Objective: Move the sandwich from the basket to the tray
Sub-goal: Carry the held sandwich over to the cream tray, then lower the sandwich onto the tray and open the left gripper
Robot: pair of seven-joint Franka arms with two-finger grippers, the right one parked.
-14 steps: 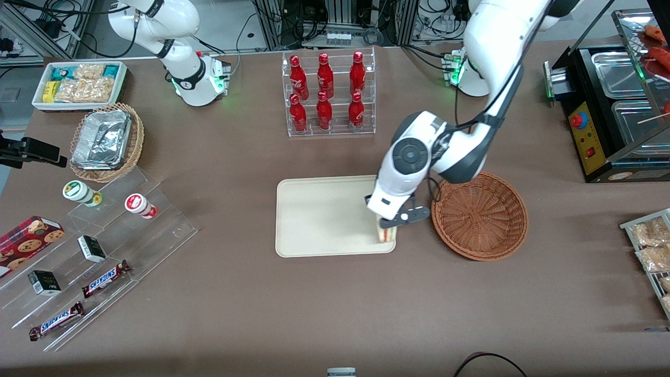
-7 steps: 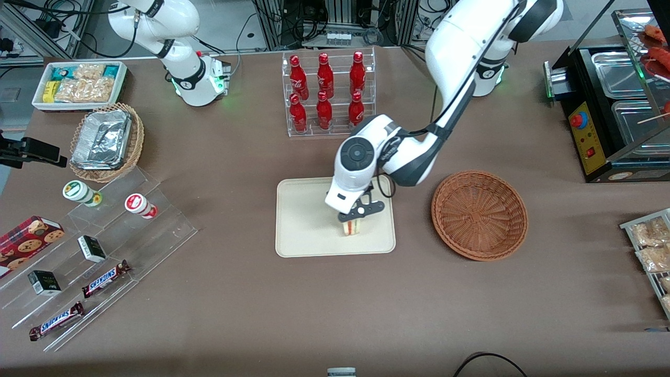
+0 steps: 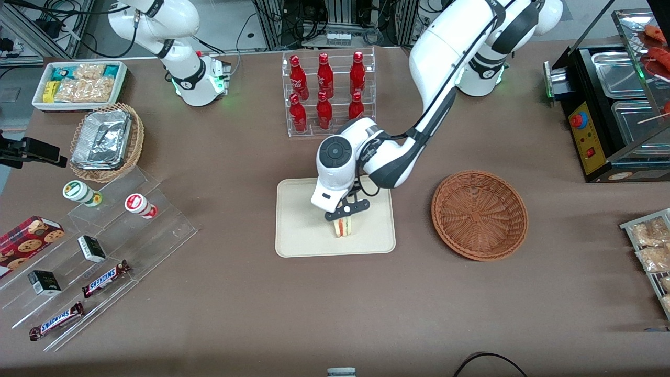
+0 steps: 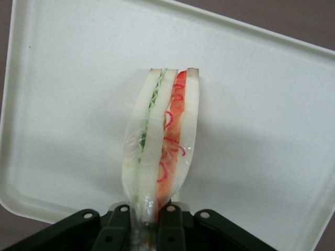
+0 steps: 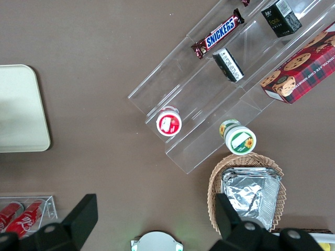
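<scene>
The sandwich (image 3: 343, 226) (image 4: 162, 141), white bread with red, orange and green filling, hangs upright over the middle of the cream tray (image 3: 298, 230) (image 4: 68, 94). My left gripper (image 3: 344, 212) (image 4: 144, 222) is shut on the sandwich's narrow end, its black fingers (image 4: 171, 222) pinching the wrapped tip. Whether the sandwich touches the tray surface I cannot tell. The reddish-brown wicker basket (image 3: 479, 214) stands beside the tray toward the working arm's end of the table, with nothing in it.
A clear rack of red bottles (image 3: 327, 94) stands farther from the front camera than the tray. Toward the parked arm's end are a foil-tray basket (image 3: 107, 141), a white snack bin (image 3: 78, 84) and acrylic steps with snacks (image 3: 104, 251). A black food warmer (image 3: 612, 104) stands at the working arm's end.
The gripper has carried the sandwich from the tray's basket-side corner to over the tray's middle, moving away from the basket.
</scene>
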